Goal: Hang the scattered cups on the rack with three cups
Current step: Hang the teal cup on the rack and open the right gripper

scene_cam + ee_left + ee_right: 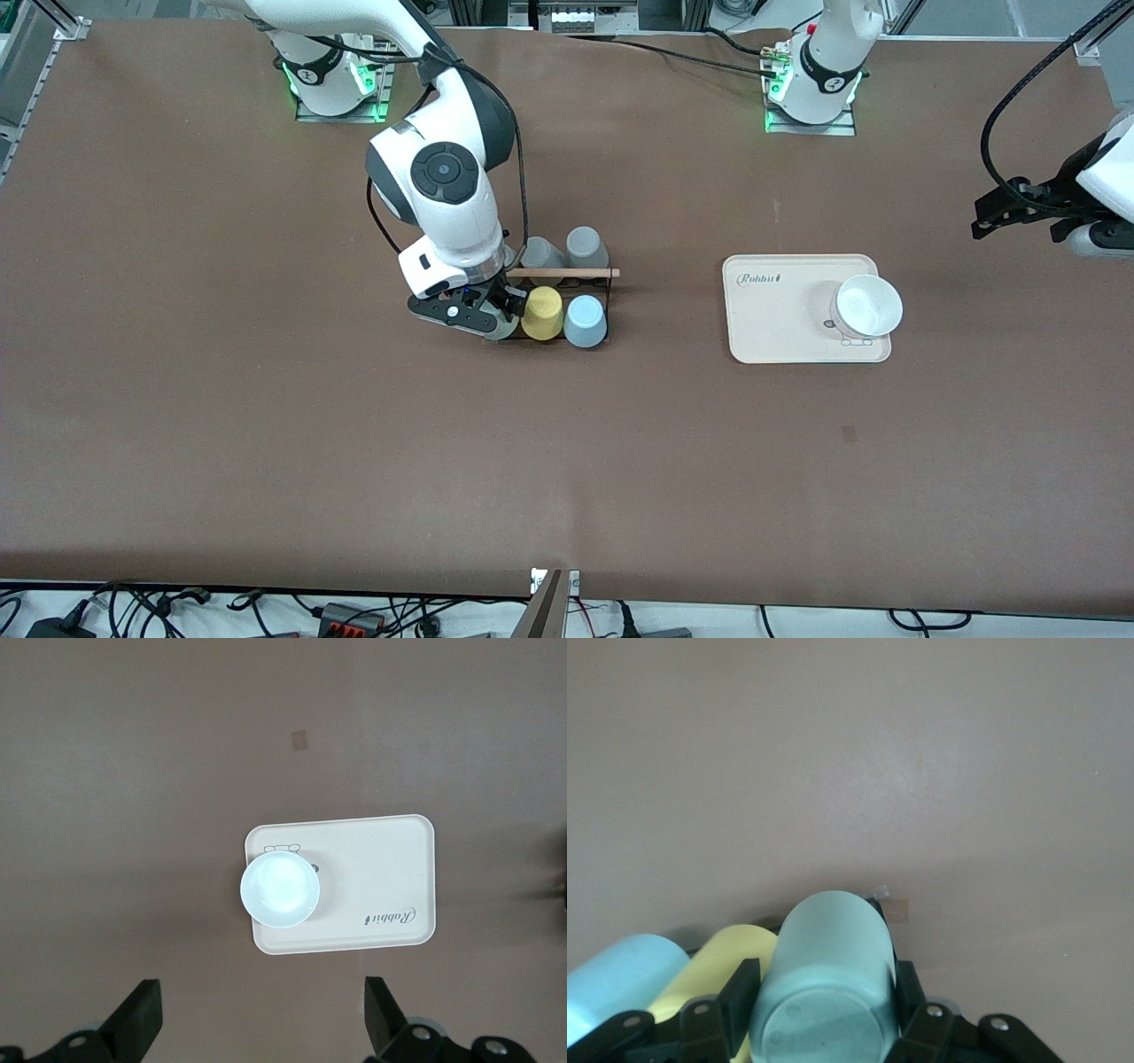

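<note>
The black wire rack (607, 282) with its wooden rod (567, 273) stands mid-table. A light blue cup (586, 321) and a yellow cup (542, 313) sit upside down on it, on the side nearer the camera. My right gripper (500, 312) is at the rack's end toward the right arm, beside the yellow cup, shut on the pale sage-green cup (505, 332). In the right wrist view the green cup (824, 979) fills my right gripper (824, 992), with the yellow cup (713, 966) and the blue cup (616, 983) alongside. Whether a peg is inside the green cup is hidden. My left gripper (263, 1023) waits open in the air, holding nothing.
Two grey cups (542, 254) (586, 245) hang on the rack's side farther from the camera. A cream tray (771, 332) (390, 868) with a white bowl (870, 306) (280, 890) lies toward the left arm's end. My left gripper (1005, 208) hovers over that end.
</note>
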Controlling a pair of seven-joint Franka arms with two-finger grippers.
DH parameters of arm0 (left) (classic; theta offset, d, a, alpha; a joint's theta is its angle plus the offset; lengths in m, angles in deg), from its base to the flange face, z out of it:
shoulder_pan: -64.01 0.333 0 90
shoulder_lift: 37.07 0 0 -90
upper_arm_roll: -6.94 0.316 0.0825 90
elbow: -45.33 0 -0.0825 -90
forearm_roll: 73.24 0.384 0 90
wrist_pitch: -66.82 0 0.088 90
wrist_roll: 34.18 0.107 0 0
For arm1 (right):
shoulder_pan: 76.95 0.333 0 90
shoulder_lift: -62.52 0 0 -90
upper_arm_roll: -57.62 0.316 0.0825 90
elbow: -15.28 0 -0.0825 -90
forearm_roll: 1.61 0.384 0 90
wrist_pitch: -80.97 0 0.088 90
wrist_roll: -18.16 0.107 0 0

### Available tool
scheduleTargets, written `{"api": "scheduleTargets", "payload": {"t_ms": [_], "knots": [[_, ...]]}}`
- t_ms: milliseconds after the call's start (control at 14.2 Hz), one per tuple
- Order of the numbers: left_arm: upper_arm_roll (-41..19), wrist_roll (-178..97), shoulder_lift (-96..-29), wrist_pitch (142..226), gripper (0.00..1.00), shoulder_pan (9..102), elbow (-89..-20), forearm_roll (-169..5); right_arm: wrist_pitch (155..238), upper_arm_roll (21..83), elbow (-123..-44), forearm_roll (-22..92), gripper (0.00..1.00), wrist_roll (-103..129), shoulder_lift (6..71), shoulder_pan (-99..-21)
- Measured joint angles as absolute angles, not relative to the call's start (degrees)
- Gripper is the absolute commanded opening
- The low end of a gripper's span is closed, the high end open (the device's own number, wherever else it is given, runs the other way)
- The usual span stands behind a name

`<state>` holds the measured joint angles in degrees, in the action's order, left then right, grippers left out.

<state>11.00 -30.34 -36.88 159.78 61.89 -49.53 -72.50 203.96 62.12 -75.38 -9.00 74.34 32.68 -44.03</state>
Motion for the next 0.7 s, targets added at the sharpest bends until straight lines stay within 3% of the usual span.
{"api": "scheduleTargets", "payload": {"t_ms": [421, 702], "knots": [[11.0, -30.3, -36.9, 159.5, 1.00, 61.9, -49.5, -72.5, 204.0, 62.1, -75.5, -10.4, 0.99, 74.4, 30.5, -43.6], [11.0, -30.3, -36.9, 159.5, 1.00, 61.9, -49.5, -72.5, 204.0, 62.1, -75.5, -10.7, 1.00, 74.4, 30.2, -43.6]]}}
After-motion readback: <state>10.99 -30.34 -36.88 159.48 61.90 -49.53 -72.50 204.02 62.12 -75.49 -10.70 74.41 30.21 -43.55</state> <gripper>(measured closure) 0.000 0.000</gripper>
